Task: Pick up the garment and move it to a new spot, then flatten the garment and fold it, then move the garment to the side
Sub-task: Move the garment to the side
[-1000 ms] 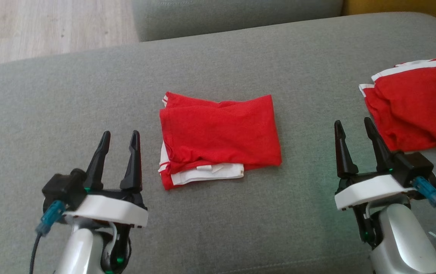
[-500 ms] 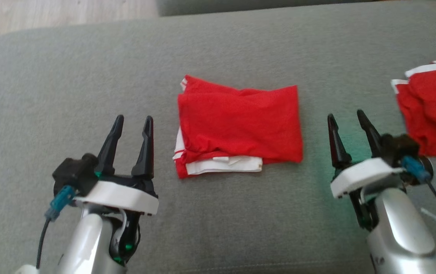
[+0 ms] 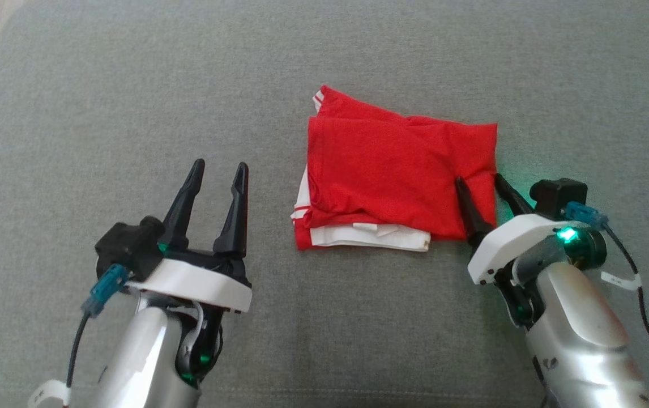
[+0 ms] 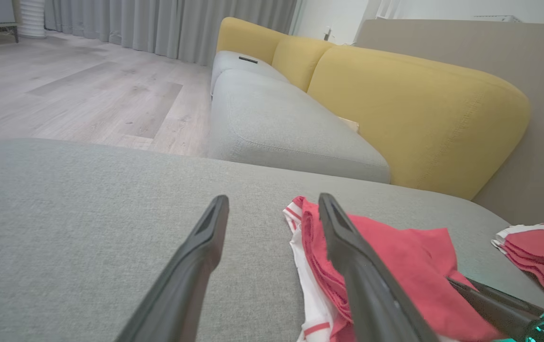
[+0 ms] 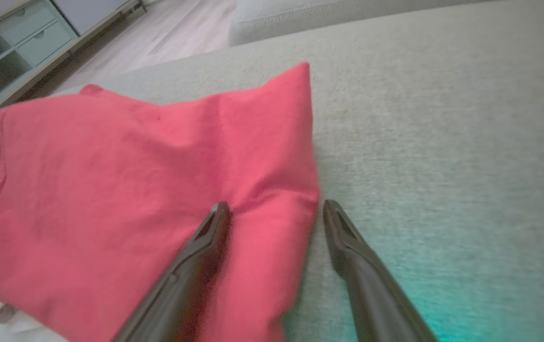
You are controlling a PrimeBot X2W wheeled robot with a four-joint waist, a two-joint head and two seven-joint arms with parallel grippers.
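Your right arm is reaching in low, right fingers spread wide and empty, straddling the right edge of the folded red garment lying on the grey cushion. Your left fingers, equally wide and empty, are hovering just left of it. The right wrist view is showing one finger over the cloth; the left wrist view is adding a second red garment and a yellow sofa back.

Red garment lies folded — right gripper at its edge.
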